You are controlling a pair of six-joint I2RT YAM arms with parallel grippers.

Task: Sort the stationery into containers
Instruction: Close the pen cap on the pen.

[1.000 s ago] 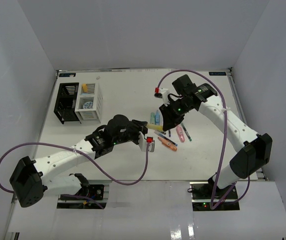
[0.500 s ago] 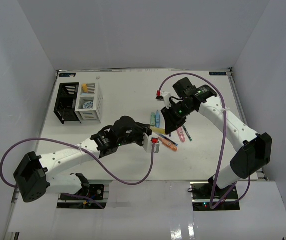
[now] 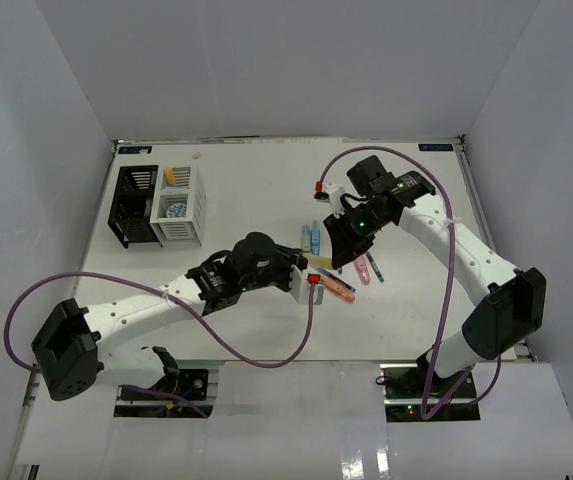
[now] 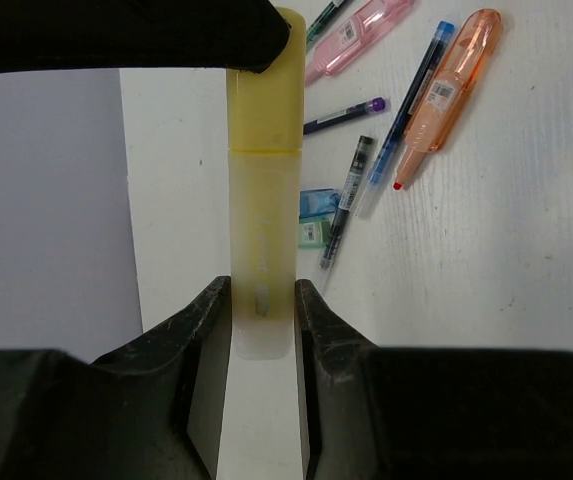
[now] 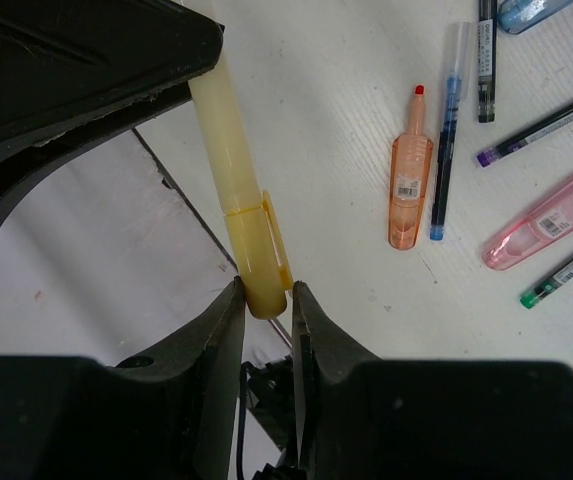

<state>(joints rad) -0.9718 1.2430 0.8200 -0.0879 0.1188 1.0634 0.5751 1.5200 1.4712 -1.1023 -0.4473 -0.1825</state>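
Observation:
A yellow marker (image 4: 263,200) hangs above the table, gripped at both ends. My left gripper (image 4: 263,312) is shut on its pale barrel end. My right gripper (image 5: 266,300) is shut on its capped end (image 5: 256,255). From above, the yellow marker (image 3: 318,260) bridges the left gripper (image 3: 303,266) and right gripper (image 3: 333,254) at mid-table. Loose stationery lies below: an orange marker (image 5: 411,190), a pink marker (image 5: 546,220), a blue pen (image 5: 448,130) and dark pens (image 5: 541,128). The black container (image 3: 131,205) and white container (image 3: 194,205) stand at the far left.
The white organizer holds a blue-white tape roll (image 3: 174,210) and a small yellow item (image 3: 169,176). Blue and green markers (image 3: 311,237) lie beside the right gripper. Purple cables loop off both arms. White walls enclose the table on three sides.
My left arm has stretched further right and its gripper has shifted slightly towards the right gripper. Both grippers stay shut on the yellow marker.

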